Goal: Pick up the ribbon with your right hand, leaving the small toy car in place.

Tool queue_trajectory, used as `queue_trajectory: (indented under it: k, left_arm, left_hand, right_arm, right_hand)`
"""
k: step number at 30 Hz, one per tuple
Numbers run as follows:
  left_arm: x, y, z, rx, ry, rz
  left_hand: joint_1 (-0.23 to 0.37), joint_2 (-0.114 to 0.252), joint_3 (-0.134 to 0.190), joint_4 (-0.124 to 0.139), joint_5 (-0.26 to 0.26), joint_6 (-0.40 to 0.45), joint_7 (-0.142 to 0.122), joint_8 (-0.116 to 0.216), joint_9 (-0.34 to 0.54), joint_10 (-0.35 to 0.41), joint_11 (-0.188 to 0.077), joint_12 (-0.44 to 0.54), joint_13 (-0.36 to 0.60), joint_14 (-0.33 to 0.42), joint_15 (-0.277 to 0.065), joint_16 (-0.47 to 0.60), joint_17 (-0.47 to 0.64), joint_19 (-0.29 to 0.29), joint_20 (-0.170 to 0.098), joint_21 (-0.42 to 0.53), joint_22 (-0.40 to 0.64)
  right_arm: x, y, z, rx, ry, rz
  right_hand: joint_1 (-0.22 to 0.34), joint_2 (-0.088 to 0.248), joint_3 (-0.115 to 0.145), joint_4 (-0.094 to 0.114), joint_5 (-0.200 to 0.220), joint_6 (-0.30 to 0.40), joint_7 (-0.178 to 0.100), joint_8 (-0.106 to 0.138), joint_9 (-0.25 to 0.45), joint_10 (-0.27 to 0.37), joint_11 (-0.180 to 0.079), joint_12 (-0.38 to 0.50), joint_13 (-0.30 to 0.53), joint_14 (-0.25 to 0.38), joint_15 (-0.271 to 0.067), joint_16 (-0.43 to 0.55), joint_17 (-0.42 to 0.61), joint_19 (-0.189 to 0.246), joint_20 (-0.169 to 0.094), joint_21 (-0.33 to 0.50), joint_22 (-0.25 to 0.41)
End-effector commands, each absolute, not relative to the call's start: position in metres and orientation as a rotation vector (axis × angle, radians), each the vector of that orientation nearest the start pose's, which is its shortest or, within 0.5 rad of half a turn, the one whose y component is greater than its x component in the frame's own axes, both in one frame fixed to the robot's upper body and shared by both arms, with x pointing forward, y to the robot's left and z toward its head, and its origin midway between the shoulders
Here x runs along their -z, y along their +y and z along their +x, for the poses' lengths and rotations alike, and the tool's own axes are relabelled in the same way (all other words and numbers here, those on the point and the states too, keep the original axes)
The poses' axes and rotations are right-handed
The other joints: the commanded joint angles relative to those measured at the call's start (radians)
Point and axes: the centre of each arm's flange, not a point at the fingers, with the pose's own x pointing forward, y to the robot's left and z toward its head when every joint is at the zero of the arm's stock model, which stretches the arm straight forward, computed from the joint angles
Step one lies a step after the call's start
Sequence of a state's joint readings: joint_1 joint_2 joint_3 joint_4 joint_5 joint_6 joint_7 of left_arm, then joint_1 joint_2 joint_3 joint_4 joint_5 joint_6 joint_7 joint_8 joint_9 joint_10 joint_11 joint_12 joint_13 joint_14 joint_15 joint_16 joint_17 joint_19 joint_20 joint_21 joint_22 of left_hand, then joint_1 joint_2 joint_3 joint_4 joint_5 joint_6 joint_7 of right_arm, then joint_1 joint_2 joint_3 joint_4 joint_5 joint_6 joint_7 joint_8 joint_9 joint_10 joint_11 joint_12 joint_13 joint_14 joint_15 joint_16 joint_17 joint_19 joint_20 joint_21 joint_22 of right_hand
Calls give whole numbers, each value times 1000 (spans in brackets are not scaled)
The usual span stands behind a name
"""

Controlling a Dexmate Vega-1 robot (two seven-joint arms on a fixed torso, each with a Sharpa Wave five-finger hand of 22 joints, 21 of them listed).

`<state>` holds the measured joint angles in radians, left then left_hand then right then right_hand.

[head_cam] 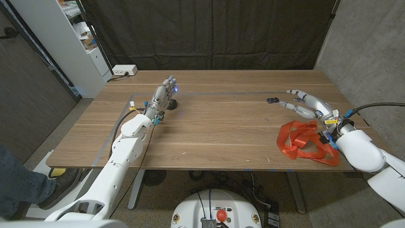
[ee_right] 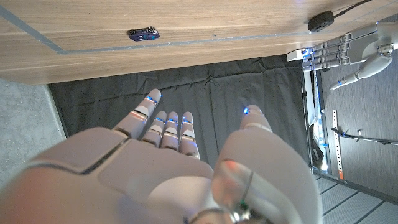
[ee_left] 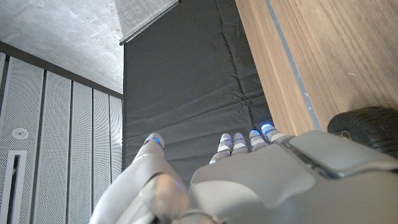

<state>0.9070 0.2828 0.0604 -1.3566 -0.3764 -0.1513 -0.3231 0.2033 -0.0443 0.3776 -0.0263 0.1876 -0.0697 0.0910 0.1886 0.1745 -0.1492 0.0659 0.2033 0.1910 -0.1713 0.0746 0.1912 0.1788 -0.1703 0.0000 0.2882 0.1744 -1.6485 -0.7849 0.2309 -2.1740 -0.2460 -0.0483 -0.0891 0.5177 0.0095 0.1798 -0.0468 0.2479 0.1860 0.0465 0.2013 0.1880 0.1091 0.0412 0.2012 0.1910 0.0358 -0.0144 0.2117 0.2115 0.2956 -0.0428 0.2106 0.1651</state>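
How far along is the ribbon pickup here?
Nothing looks done yet: the ribbon lies on the table. The right hand is open beyond it, holding nothing. Left to do: grasp and lift the ribbon. The car sits near the fingertips, untouched. The left hand waits apart.

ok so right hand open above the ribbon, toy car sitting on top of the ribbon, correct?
Not quite. The toy car is not on the ribbon; the head view shows it on bare table, apart from the ribbon and beyond the fingers. The right hand is open above the ribbon, as you said.
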Motion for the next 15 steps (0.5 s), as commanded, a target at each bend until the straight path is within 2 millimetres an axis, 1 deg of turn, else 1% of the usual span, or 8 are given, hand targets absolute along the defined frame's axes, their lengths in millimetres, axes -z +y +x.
queue_trajectory:
  k: [1, 15]
  left_arm:
    - [22, 277, 648, 337, -601, -1]
    - [26, 269, 650, 336, -598, 1]
  left_hand:
    - [2, 10, 2, -4, 0, 0, 7, -2, 4, -11, -2, 1, 1, -27, 3, -2, 4, -119, 9, -2, 3]
    - [1, 13, 1, -6, 0, 2, 7, -1, 4, -9, -2, 2, 1, -26, 4, -1, 4, -118, 11, -8, 3]
  right_arm:
    - [36, -358, 438, 155, -576, -1100]
    - [42, -364, 440, 159, -537, -1160]
  right_hand:
    - [0, 7, -2, -5, 6, 3, -5, 2, 6, 5, 2, -1, 1, 2, -4, -1, 2, 5, -18, -3, 4]
    - [1, 4, -3, -8, 8, 4, -8, 2, 6, 5, -1, -1, 1, 2, -8, -2, 1, 6, -20, -5, 4]
